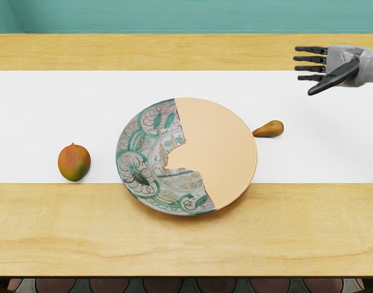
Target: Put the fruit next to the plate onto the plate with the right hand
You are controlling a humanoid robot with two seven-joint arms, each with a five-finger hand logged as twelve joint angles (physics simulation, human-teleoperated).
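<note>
A round plate (220, 146), part plain tan and part green-patterned, lies in the middle of the table. A small brown pear (269, 129) lies just off its right rim, touching the white runner. A red-green mango (74, 162) sits farther off to the plate's left. My right hand (323, 66) hovers at the upper right, above and right of the pear, fingers spread straight and holding nothing. The left arm does not show.
A white runner (52, 122) crosses the wooden table (186, 232) from left to right. A teal wall runs along the back. The table's front edge lies near the bottom of the picture.
</note>
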